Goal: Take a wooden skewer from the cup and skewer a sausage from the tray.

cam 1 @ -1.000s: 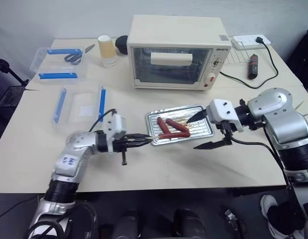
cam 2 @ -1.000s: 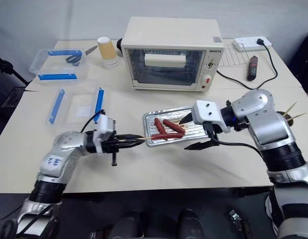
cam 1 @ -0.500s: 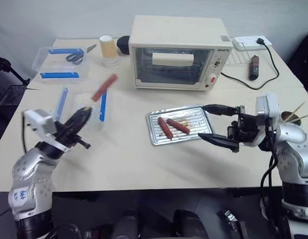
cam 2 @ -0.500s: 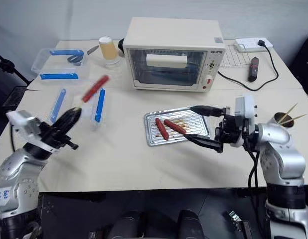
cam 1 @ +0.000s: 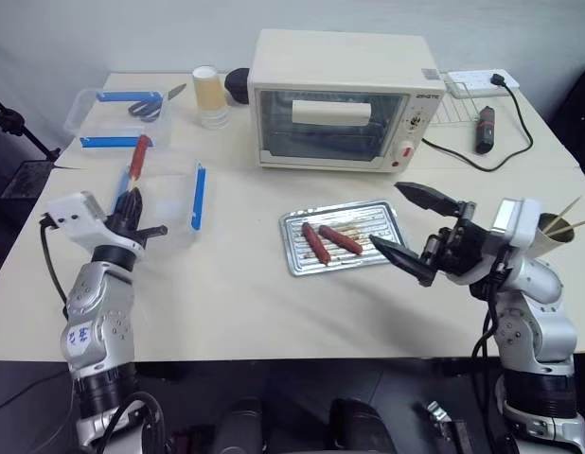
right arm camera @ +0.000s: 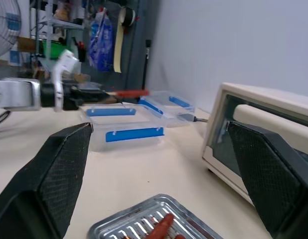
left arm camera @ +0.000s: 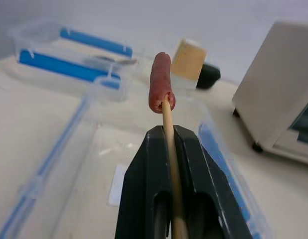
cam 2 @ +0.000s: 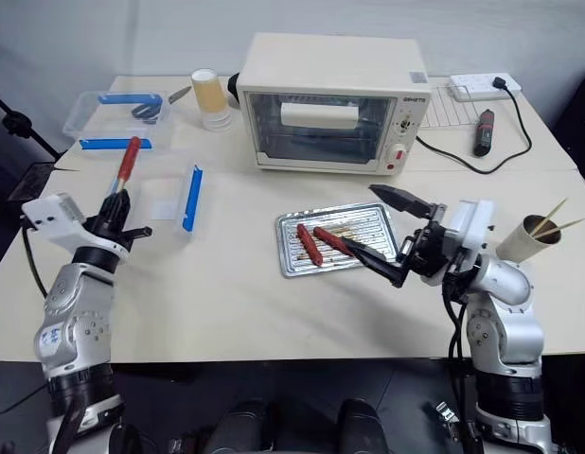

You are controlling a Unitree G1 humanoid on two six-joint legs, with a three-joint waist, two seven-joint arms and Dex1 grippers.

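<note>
The left gripper [left arm camera: 169, 137], at the left of the frame, has its jaws closed on the thin pale wooden skewer [left arm camera: 170, 130]. A reddish-brown glossy sausage [cam 1: 138, 156] sits on the tip, its long axis pointing up and away towards the clear plastic boxes [cam 1: 113, 118]. The right gripper [cam 1: 411, 227] has its jaws wide open and empty, beside the shiny silver metal tray [cam 1: 387, 222] with two more sausages [cam 1: 327, 240], at the middle of the table [cam 1: 274, 303].

A pale table [cam 1: 236, 293] carries a cream toaster oven [cam 1: 338, 99] at the far centre, the tray [cam 1: 345, 236] nearer, and clear plastic boxes [cam 1: 113, 118] far left.
</note>
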